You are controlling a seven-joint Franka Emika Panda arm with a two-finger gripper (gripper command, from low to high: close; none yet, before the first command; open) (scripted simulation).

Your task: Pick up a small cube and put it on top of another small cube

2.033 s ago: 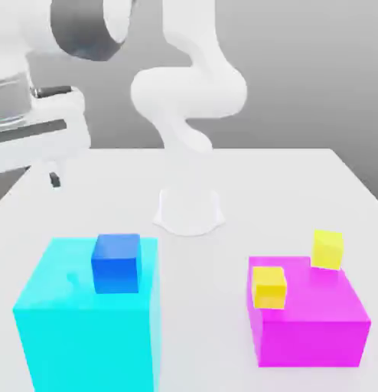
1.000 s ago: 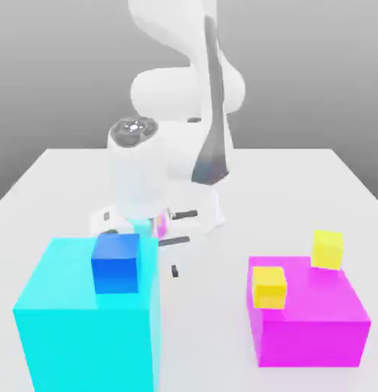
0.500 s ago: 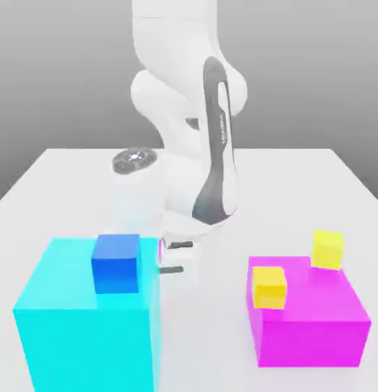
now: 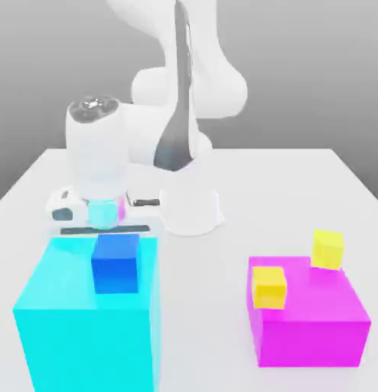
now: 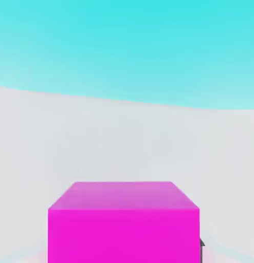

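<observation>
Jaws of the gripper (image 4: 102, 218) are clenched on the small cube (image 4: 102, 212). It looks rigid, light and slick, so keep pinching flat opposite faces. A magenta cube (image 5: 124, 221) sits close by. Just below waits the blue cube (image 4: 115, 262), near the huge cyan block's (image 4: 70, 321) edge. Beyond is roomy table (image 4: 299, 191).

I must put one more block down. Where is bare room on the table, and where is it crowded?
Bare table lies between the robot base and the magenta block, and in the strip between that block and the huge cyan block. Behind the cyan block it is crowded: the gripper hangs there, near the blue cube.
</observation>
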